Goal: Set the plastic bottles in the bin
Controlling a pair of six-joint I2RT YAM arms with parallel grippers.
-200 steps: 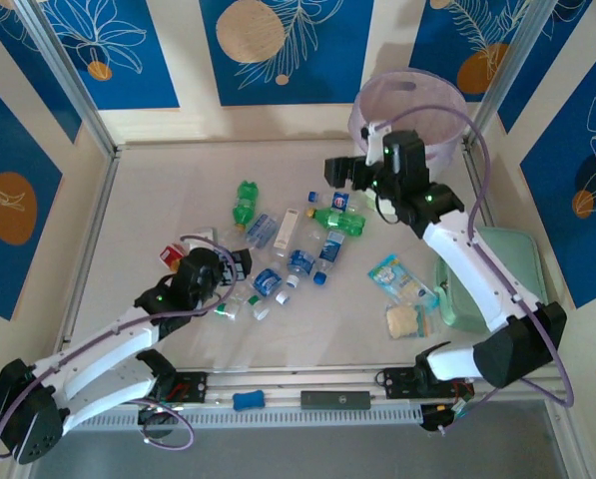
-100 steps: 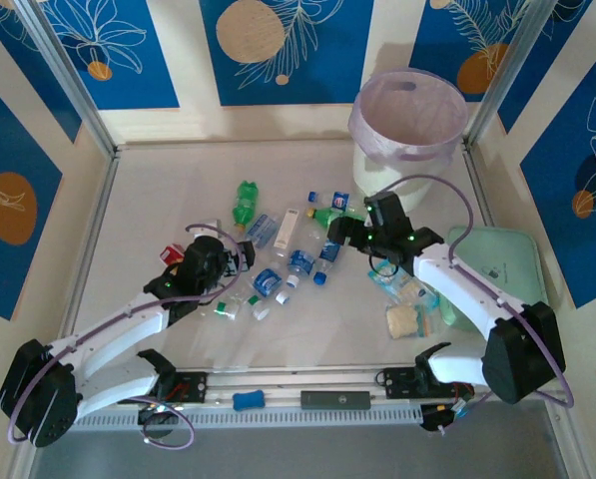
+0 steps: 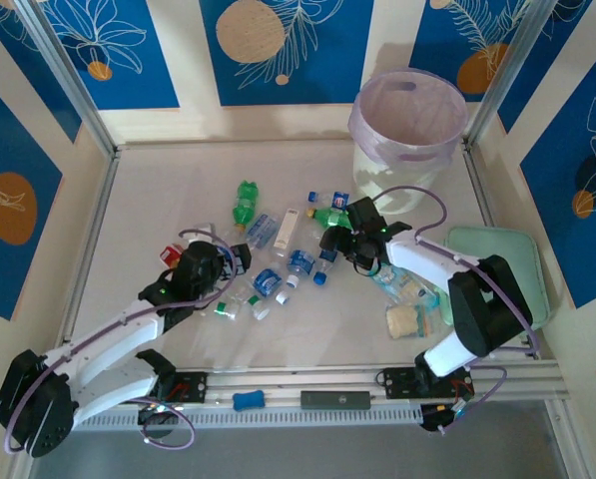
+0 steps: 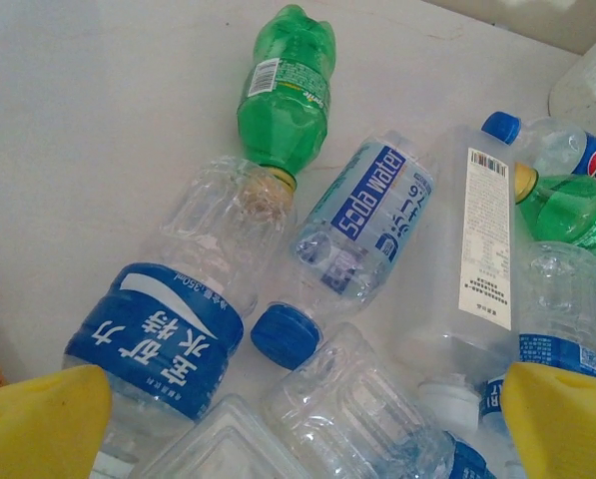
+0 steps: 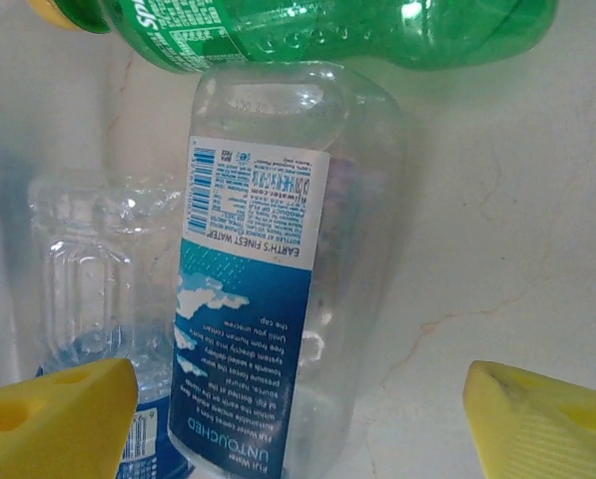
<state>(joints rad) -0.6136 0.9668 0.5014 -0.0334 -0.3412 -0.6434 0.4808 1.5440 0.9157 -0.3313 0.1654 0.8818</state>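
Several plastic bottles [image 3: 278,249] lie scattered mid-table, clear ones with blue labels and green ones [image 3: 245,203]. The bin [image 3: 407,125], white with a lilac liner, stands at the far right. My right gripper [image 3: 335,239] is low at the pile's right side. In the right wrist view it [image 5: 298,424] is open, its yellow fingers [image 5: 53,419] straddling a clear blue-labelled bottle [image 5: 268,299] with a gap on the right; a green bottle [image 5: 327,30] lies beyond. My left gripper [image 3: 236,261] is open over clear bottles [image 4: 427,419] at the pile's left, and between its fingers [image 4: 302,429] nothing is gripped.
A mint-green case [image 3: 497,274] lies at the right edge, with a snack packet [image 3: 392,274] and a tan biscuit piece [image 3: 404,321] beside it. A red item [image 3: 170,254] sits left of the left gripper. Bare tabletop stretches along the far left.
The right arm has swung down from beside the bin to the pile, and its jaws have narrowed around the clear bottle. The left arm has barely shifted.
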